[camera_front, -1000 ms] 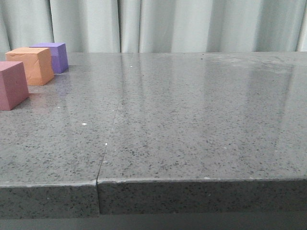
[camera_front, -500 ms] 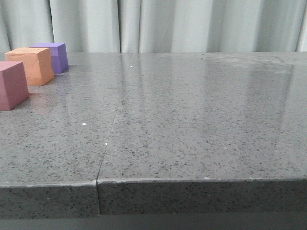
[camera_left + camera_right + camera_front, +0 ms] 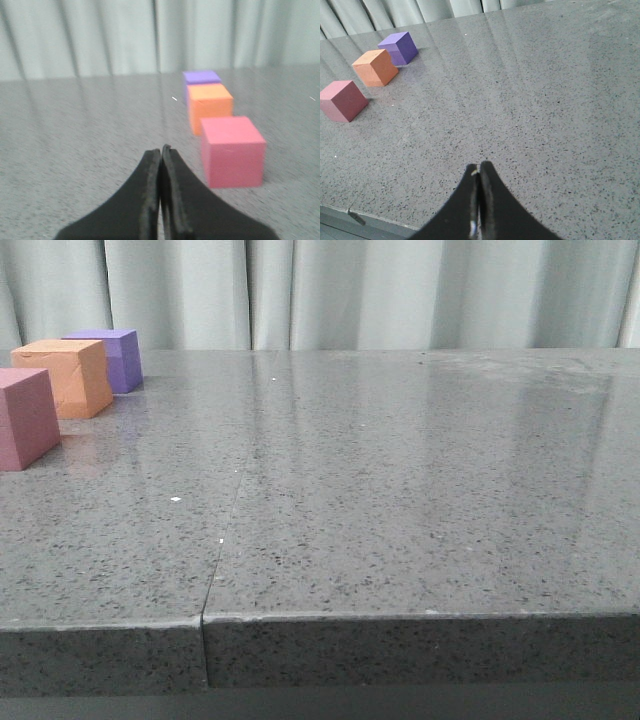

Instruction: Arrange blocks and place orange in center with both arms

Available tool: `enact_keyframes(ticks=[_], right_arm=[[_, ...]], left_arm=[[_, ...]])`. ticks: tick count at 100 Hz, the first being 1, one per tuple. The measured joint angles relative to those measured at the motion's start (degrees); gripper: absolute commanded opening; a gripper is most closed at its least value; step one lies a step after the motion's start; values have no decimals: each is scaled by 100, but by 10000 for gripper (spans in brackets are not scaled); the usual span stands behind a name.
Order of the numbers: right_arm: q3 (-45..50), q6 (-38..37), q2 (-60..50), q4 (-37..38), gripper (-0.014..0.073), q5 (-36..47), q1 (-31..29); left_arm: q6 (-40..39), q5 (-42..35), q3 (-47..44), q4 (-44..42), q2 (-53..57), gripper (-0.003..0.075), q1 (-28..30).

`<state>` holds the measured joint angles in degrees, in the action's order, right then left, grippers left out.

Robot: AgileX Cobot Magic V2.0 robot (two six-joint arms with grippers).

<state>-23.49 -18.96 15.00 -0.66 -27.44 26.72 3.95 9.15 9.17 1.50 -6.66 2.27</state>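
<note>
Left hand pinched closed, empty; pink foam cube just ahead, beside fingertips. Orange foam cube beyond it, purple foam cube farthest, one row. Right hand closed, empty, well apart from cubes over grey speckled table. Risk: closed fingers would shove pink cube, not grip.

Three foam cubes lined up at the table's far left.
Matte purple foam cube farthest, orange foam cube between, pink foam cube nearest, on speckled grey stone table.

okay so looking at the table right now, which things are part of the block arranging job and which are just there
Part of the job: purple block, orange block, pink block, left hand, right hand, both shut and empty.
Just there: grey table, curtain.
</note>
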Motion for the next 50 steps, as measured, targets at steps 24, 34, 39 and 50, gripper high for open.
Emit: enact_keyframes(ticks=[24,34,39,50], right_arm=[[0,0,0,0,-67,0,0],[0,0,0,0,-67,0,0],[0,0,0,0,-67,0,0],[0,0,0,0,-67,0,0]], left_arm=[[107,-317,-749,79,704,-20,148],[96,-549,-921,79,704,-20,148],[85,-838,-921,79,704,-20,148],[83,-982,-921,79,704,-20,148]])
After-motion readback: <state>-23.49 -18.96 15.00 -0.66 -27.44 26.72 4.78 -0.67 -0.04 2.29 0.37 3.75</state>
